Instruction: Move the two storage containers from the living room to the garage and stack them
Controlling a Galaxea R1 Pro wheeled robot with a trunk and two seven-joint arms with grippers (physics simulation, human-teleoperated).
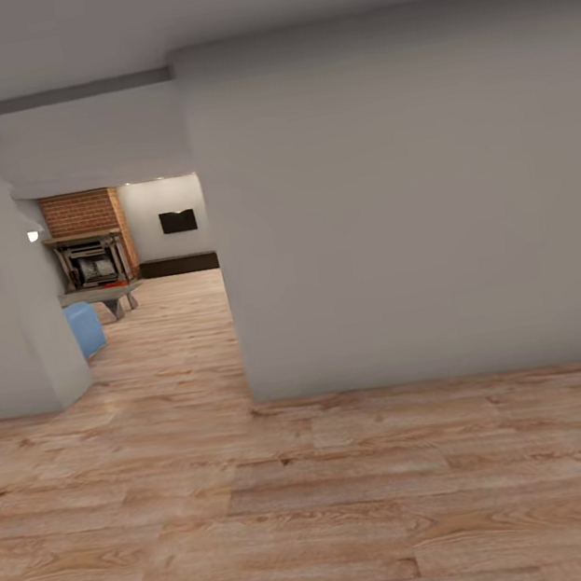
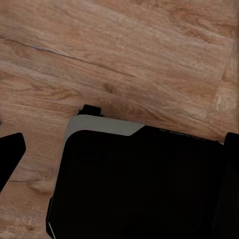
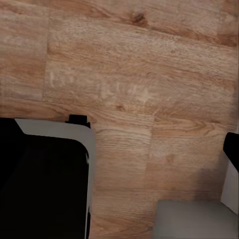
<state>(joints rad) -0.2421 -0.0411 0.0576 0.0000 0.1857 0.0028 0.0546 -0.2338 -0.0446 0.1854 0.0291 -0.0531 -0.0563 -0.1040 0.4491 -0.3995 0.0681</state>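
Head view: white wall corner [image 1: 243,393] edges open plank floor [image 1: 272,520]; claw state unclear.

A big grey wall [image 1: 409,204] stands right in front. A light wooden floor [image 1: 317,503] runs along under it. To the left of the wall is an opening. Far away through it there is a red brick fireplace [image 1: 89,244]. A blue seat [image 1: 84,327] sits near it. A dark flat screen [image 1: 178,221] hangs on the far white wall.
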